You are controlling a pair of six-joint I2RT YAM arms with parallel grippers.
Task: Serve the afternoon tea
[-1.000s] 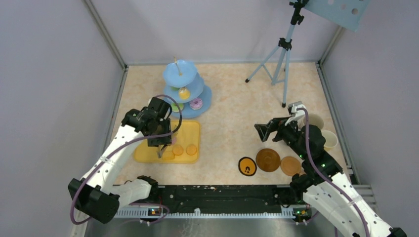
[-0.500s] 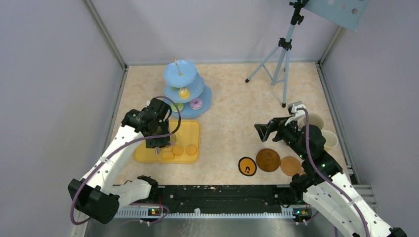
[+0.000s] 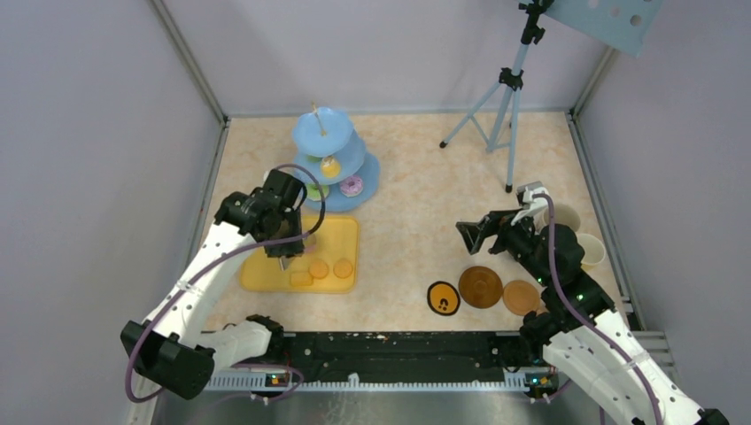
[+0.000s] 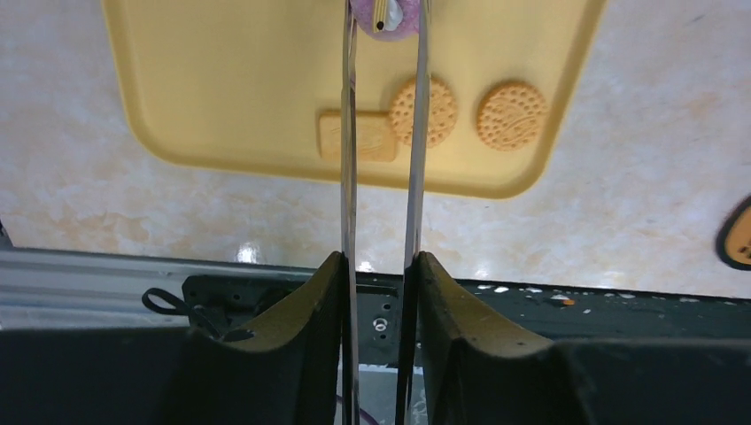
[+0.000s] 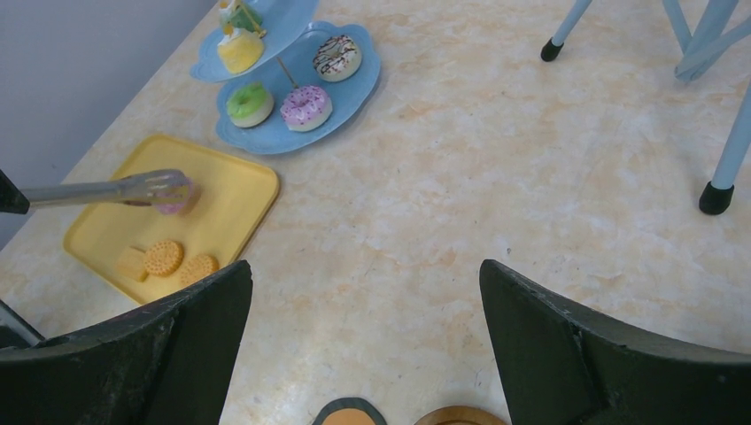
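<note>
My left gripper [image 4: 379,266] is shut on the long metal tongs [image 4: 345,133], squeezing their two arms together. The tong tips pinch a purple pastry [image 4: 394,16] over the yellow tray [image 4: 221,80]; the right wrist view shows that pastry [image 5: 177,197] just above the tray. Two round biscuits [image 4: 425,111] and a square one [image 4: 357,135] lie on the tray. The light-blue stand [image 3: 332,159] behind it carries a green donut [image 5: 249,103], a pink one [image 5: 305,106] and a yellow cake [image 5: 241,50]. My right gripper [image 3: 478,235] hangs open and empty above the brown coasters [image 3: 481,287].
Two mugs [image 3: 563,217] stand at the right edge behind my right arm. A black-rimmed orange coaster [image 3: 443,298] lies left of the brown ones. A blue tripod [image 3: 505,106] stands at the back right. Grey walls enclose the table on three sides.
My left gripper has squeezed the tongs narrower, onto the purple pastry. The right arm has not moved.
</note>
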